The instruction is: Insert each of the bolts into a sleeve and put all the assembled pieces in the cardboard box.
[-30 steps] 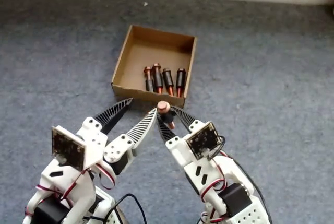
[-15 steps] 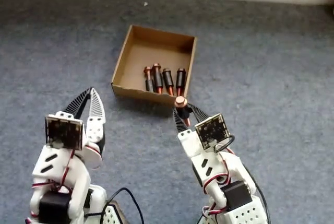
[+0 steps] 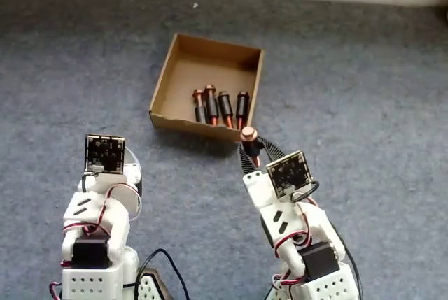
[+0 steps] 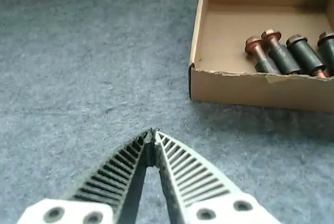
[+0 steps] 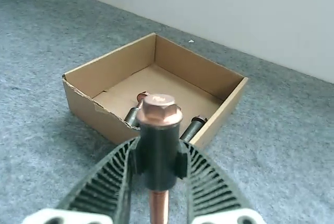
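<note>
My right gripper (image 5: 158,164) is shut on an assembled piece (image 5: 158,140), a copper bolt in a black sleeve, held upright with the bolt head up. In the high view this right gripper (image 3: 252,153) holds the assembled piece (image 3: 248,140) just short of the near right corner of the cardboard box (image 3: 165,80). Several assembled pieces (image 3: 220,105) lie side by side in the box, also seen as assembled pieces (image 4: 284,54) in the left wrist view. My left gripper (image 4: 152,134) is shut and empty over the carpet, well short of the box (image 4: 229,85).
Grey carpet (image 3: 364,90) covers the whole floor. A pale wall (image 5: 250,4) runs behind the box (image 5: 94,78). The left arm (image 3: 98,202) sits drawn back near the front edge.
The left arm drew back from the piece and its gripper closed. The right gripper carried the assembled piece right and slightly forward, toward the box's near right corner.
</note>
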